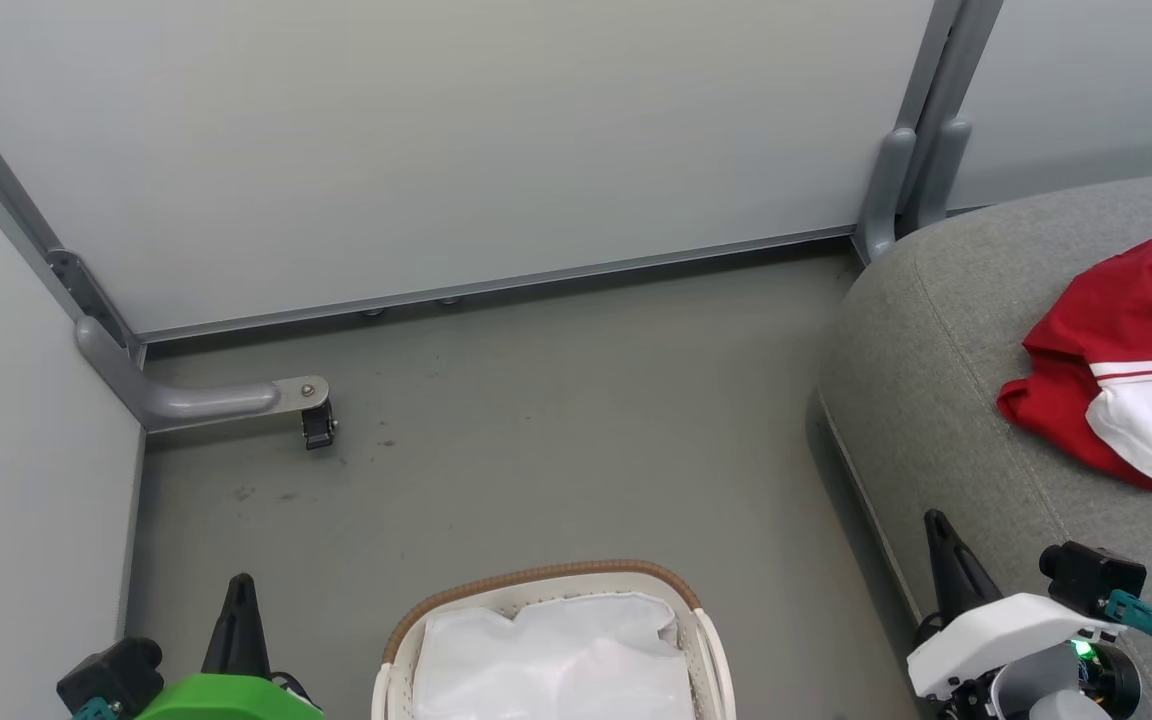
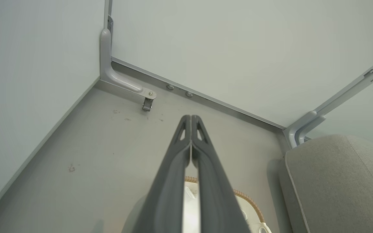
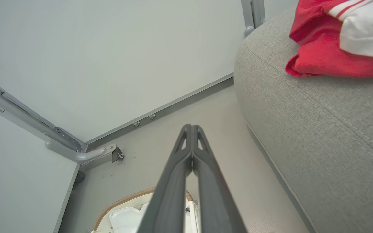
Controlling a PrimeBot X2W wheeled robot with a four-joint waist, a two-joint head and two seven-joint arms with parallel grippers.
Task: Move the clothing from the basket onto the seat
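Red clothing (image 1: pixel 1126 370) with white panels and striped trim lies bunched on the grey seat (image 1: pixel 946 380) at the right; it also appears in the right wrist view as clothing (image 3: pixel 329 48) on the seat (image 3: pixel 319 113). The white basket (image 1: pixel 536 585) with a brown woven rim stands on the floor at the bottom centre, holding just its white liner cloth (image 1: pixel 556 660). My left gripper (image 1: pixel 240 585) is shut and empty to the basket's left, seen as gripper (image 2: pixel 191 117) in its wrist view. My right gripper (image 1: pixel 936 525) is shut and empty beside the seat's front edge, gripper (image 3: pixel 191 126).
Pale partition walls (image 1: pixel 436 150) enclose a grey floor (image 1: pixel 556 420). A grey bracket with a small caster (image 1: pixel 316 425) juts from the left corner, and grey posts (image 1: pixel 911 170) stand at the seat's back corner.
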